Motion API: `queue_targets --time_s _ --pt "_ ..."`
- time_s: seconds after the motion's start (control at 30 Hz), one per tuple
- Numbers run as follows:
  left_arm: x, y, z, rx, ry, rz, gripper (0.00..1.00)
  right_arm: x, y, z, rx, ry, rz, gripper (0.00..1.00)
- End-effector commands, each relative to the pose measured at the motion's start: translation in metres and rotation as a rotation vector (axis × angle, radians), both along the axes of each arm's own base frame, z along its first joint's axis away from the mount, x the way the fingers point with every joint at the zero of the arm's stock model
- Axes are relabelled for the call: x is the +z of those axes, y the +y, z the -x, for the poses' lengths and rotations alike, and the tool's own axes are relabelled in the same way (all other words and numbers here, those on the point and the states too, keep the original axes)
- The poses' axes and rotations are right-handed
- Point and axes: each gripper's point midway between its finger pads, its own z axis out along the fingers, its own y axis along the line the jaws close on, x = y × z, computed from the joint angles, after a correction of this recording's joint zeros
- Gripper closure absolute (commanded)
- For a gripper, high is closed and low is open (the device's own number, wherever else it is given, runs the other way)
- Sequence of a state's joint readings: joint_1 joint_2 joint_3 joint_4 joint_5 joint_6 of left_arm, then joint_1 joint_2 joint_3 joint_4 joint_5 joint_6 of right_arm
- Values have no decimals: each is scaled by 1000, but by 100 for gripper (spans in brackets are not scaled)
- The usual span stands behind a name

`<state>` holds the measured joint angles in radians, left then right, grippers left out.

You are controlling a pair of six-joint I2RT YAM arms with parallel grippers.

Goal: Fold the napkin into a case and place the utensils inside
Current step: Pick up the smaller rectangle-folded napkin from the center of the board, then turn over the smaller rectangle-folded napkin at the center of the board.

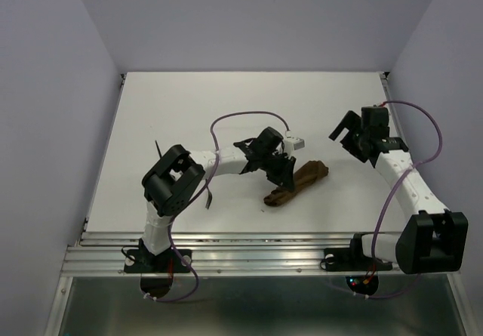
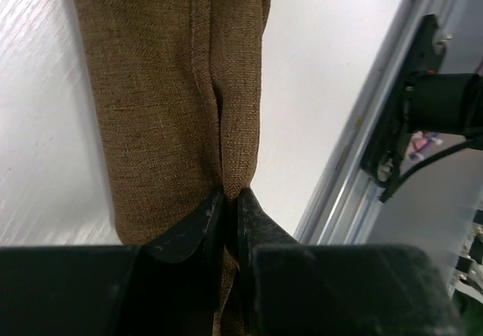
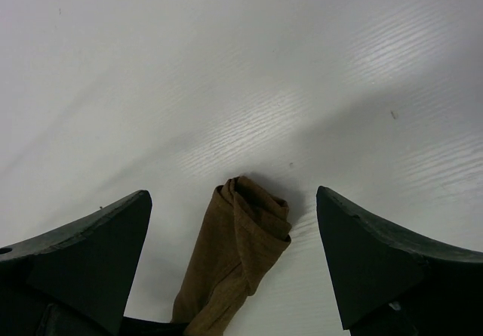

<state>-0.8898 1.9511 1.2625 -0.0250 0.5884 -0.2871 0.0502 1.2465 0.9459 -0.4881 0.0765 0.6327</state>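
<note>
The napkin [image 1: 300, 182] lies as a narrow, elongated brown bundle in the middle of the table, running from lower left to upper right. My left gripper [image 1: 282, 177] is over its middle, shut on a raised fold of the cloth [image 2: 173, 87]; the fingertips [image 2: 213, 204] pinch the fabric between them. My right gripper [image 1: 344, 135] hangs open above the table to the right of the bundle. In the right wrist view the rolled end of the napkin [image 3: 245, 238] shows between and beyond the wide-open fingers [image 3: 98, 245]. Two thin dark utensils [image 1: 158, 149] [image 1: 208, 194] lie on the table by the left arm, partly hidden.
The metal rail [image 1: 256, 245] runs along the near table edge with both arm bases on it. The right arm's base [image 2: 434, 102] shows in the left wrist view beyond the rail. Purple walls [image 1: 45, 87] enclose the white table [image 1: 249, 102] on three sides.
</note>
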Motion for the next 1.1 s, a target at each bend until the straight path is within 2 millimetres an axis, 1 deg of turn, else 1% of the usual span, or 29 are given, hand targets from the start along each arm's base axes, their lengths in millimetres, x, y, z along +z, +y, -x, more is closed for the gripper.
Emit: queue_targets --time_s 0.0,0.03,0.07,0.1,0.17,0.23,0.27,0.3,0.53,0.6,0.63,0.67,0.73,0.77,0.8,0.83,0.87,0.93,0.97,1.0,1.03,1.07 --pt "34 -10 7 -69 61 164 100 7 -12 6 -5 -20 5 5" --pt "38 -12 10 -94 78 194 100 7 -15 7 -10 -21 4 5" --pt "34 -12 12 -93 106 195 100 8 -15 7 -9 -23 5 5" --pt "36 -13 12 -106 120 219 100 8 -15 8 -6 -21 6 5" --pt "34 -14 13 -104 155 231 100 8 -18 9 -11 -21 7 5" --pt "41 -17 12 -119 173 279 100 8 -18 10 -11 -21 7 5" --pt "39 -18 13 -120 190 287 100 8 -17 10 -8 -21 6 5" --pt "47 -20 12 -122 210 326 100 8 -17 10 -7 -22 5 5" --pt "60 -27 7 -125 265 411 100 -4 -14 17 12 8 -3 5" --pt "57 -24 2 -109 286 421 100 -4 -14 18 15 9 0 5" --pt "61 -24 0 -116 280 447 100 -4 -14 19 15 7 -2 5" --pt "56 -21 0 -99 315 442 100 -4 -13 20 18 7 -3 5" --pt "57 -19 -8 -92 314 466 100 -4 -12 20 23 5 -7 5" --pt "48 -15 -8 -69 355 455 100 -4 -12 20 23 4 -5 5" --pt "50 -13 -15 -64 340 486 100 -4 -12 21 24 6 -4 5" --pt "51 -11 -16 -64 351 502 100 -5 -12 21 24 7 -4 5" --pt "46 -9 -18 -53 371 507 100 -7 -12 21 24 12 -4 5" --pt "48 -2 -22 -37 401 552 100 -7 -12 22 25 13 -3 5" --pt "38 3 -20 -19 437 549 100 -8 -12 22 25 15 -3 5" --pt "52 4 -21 -27 442 612 100 -8 -12 22 27 16 -3 5" --pt "55 8 -21 -24 455 638 100 -8 -12 21 28 16 -2 5" --pt "51 13 -24 -6 481 652 100 -8 -12 21 29 16 -1 5"
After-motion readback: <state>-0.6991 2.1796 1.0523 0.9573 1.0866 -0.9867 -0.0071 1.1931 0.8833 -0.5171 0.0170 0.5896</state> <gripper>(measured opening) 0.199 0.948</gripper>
